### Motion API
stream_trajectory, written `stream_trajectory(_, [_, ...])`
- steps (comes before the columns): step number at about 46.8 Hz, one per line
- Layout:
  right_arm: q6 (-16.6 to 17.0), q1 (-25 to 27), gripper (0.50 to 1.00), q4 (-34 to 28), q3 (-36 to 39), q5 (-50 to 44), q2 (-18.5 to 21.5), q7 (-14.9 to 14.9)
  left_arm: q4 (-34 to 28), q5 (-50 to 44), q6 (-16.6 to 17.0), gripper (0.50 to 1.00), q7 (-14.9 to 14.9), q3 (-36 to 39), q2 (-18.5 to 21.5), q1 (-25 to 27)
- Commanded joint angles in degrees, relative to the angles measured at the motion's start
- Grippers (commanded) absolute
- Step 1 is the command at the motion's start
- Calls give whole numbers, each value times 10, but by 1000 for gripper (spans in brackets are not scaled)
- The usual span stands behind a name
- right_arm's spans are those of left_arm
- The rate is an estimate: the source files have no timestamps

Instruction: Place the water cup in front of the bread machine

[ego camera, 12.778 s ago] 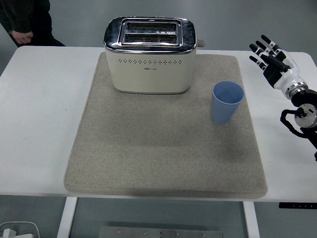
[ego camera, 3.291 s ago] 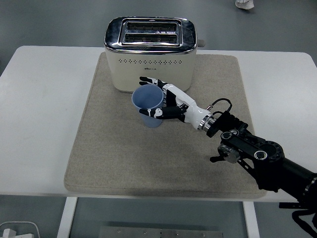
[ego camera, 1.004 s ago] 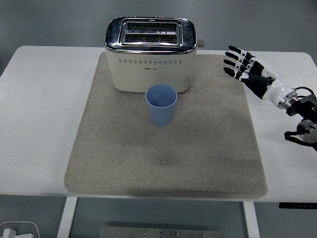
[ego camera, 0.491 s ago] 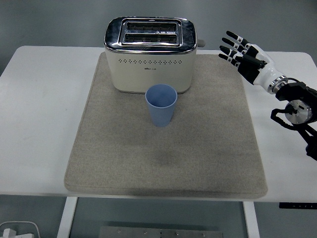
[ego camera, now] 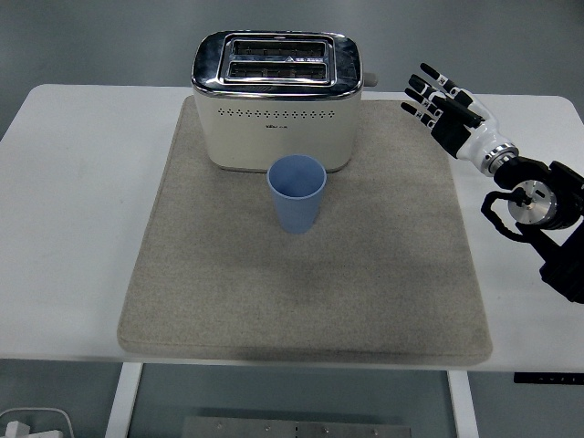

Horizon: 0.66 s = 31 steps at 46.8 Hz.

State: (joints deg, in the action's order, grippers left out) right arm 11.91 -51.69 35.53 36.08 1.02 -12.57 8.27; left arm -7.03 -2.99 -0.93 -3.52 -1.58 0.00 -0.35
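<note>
- The blue water cup (ego camera: 297, 192) stands upright on the beige mat (ego camera: 228, 292), directly in front of the cream toaster (ego camera: 276, 100) and just clear of its front face.
- The right robot hand (ego camera: 444, 102) is raised over the far right corner of the mat, well apart from the water cup. Its fingers are spread and hold nothing.
- The black right forearm (ego camera: 538, 205) enters from the right edge and lies above the bare white worktop (ego camera: 73, 182) beside the mat.
- The water cup sits near the mat's centre line, well apart from every mat edge. Open mat surface surrounds it on the left, right and near sides; only the toaster closes off the far side.
- The mat's near edge lies close to the near edge of the worktop. Wide bare strips of worktop run along the mat's left and right sides.
- A small dark brand mark shows on the toaster's front face, below a row of dots; it is too small to read.
</note>
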Motion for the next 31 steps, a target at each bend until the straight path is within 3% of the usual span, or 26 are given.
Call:
stream_trajectory(1, [-12, -1, 924, -2, 0, 17, 0, 1, 0, 0, 0, 1000, 0, 0, 0, 0])
stream_trajectory(31, [-25, -3, 926, -5, -1, 16, -1, 6, 0, 0, 1, 1000, 0, 0, 0, 0])
